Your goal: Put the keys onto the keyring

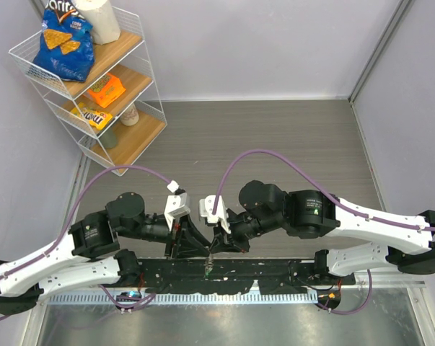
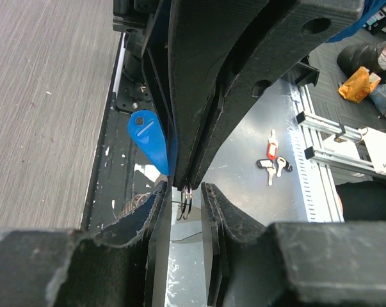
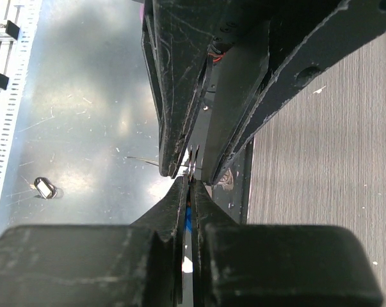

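Grey wood-grain table fills the work area, with a bare metal sheet at the near edge. A wire shelf stands at the far left corner and carries a blue chip bag and a white paper roll.

Arm position: both arms fold inward. Their fingertips meet tip to tip above the black base strip, near the middle of the near edge.

Right gripper: the fingers are pressed together with almost no gap. The keyring projects from the tips as two thin wire loops. A blue sliver shows in the seam between the fingers.

Blue key: its plastic head hangs flat against the side of the right fingers, just above the tips. I cannot tell whether it is threaded on the ring.

Left gripper: the fingers stand a narrow way apart. The wire loops sit in that gap, with light visible on both sides of them.

Other items: a cluster of spare keys, one of them red-headed, lies on the metal sheet well apart from the grippers. A green speck shows on the black strip just below the fingertips. It is too small to identify.
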